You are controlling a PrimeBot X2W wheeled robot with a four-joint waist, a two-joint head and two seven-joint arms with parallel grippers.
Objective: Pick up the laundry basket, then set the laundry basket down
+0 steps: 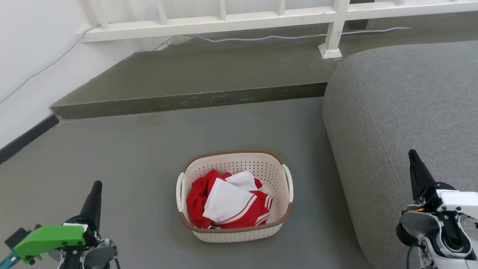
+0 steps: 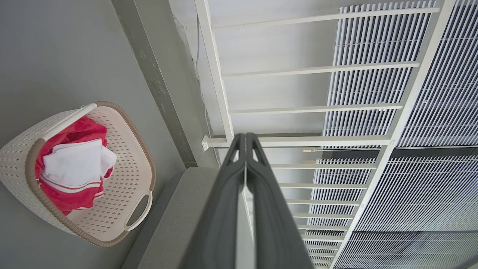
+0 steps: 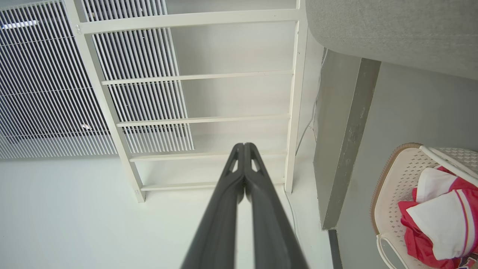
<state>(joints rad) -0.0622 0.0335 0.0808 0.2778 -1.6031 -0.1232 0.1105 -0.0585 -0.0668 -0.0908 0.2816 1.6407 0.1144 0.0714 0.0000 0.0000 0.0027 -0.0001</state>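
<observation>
Ref. landmark: laundry basket (image 1: 239, 234).

1. left gripper (image 1: 96, 188). In head view it sits well left of the basket and nearer the camera, over bare gray floor (image 1: 130, 149). A green housing (image 1: 48, 237) sits behind the fingers. In left wrist view the left gripper (image 2: 245, 139) has its fingers pressed together tip to tip w/ no gap, nothing btwn them, touching nothing.

2. Laundry basket. It stands upright on the floor btwn the two grippers, apart from both. Walls are cream and perforated, rim is brown, w/ one white handle per side. Inside is a red-and-white garment (image 1: 227, 203), crumpled. Beyond the basket is a raised step (image 1: 186, 99), then a white railing (image 1: 224, 20). A gray cushion (image 1: 403, 112) lies near the basket's right side, not touching.

3. View differences. Head view gives the whole basket w/ both handles. Left wrist view gives the basket (image 2: 15, 160) tilted in frame, w/ the garment (image 2: 71, 164). Right wrist view gives the basket (image 3: 396, 175) cut by the frame edge. Wrist views add louvred panels (image 2: 429, 112) behind the railing.

4. right gripper (image 1: 413, 158). It sits well right of the basket, in front of the cushion. In right wrist view the right gripper (image 3: 244, 146) has its fingers closed tip to tip, empty.
</observation>
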